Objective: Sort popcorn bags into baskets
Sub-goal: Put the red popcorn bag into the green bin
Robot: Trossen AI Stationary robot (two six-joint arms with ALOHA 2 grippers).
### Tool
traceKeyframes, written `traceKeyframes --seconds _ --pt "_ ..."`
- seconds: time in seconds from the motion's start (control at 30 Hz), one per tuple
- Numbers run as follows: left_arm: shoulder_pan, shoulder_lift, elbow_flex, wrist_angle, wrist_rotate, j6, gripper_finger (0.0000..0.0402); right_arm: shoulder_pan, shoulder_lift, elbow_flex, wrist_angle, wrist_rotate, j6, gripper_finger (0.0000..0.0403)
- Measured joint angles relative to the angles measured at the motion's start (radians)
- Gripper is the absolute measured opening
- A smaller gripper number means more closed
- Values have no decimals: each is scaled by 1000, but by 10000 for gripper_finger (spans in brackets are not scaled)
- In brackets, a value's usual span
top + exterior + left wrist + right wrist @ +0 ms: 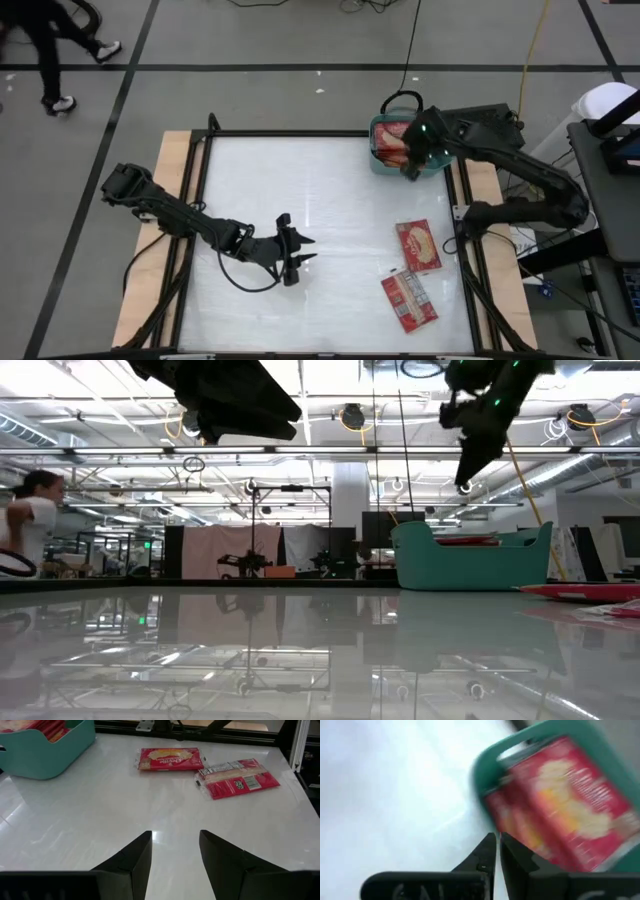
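Right gripper (408, 172), fingers together and empty, hangs over the teal basket (380, 160) holding several packets; two popcorn bags (417, 245) lie ahead of the parted left gripper (303, 252).

Glossy white reflective table (320, 200), shiny red film popcorn bags (169, 759), smooth teal plastic basket (470, 565), bare wood table edging (172, 160)

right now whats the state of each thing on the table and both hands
left hand: open, empty, well above the middle of the table
right hand: shut, empty, over the tub's near edge
teal tub: upright at the far right corner, holding red bags
bag nearer the tub: flat on the table, picture side up
bag farther from the tub: flat on the table, printed panel up
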Motion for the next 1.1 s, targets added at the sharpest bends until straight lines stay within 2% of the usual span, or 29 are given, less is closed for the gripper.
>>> traceKeyframes --seconds 0.13,0.3,0.5,0.67,0.83,1.1 --pt "-2 0 0 25 -1 -4 170 147 -65 -30 -80 1 121 16" --pt "-14 0 0 37 -1 -3 170 342 -168 -177 -80 1 300 16" --pt "-18 0 0 42 -9 8 170 579 -236 -372 58 5 543 20" --pt "-13 0 0 49 -10 11 170 751 -213 -483 194 14 689 31" --pt "-12 0 0 52 -10 15 170 886 -161 -526 218 92 800 33" --pt "-12 0 0 57 -11 11 170 979 -25 -581 258 166 970 34"
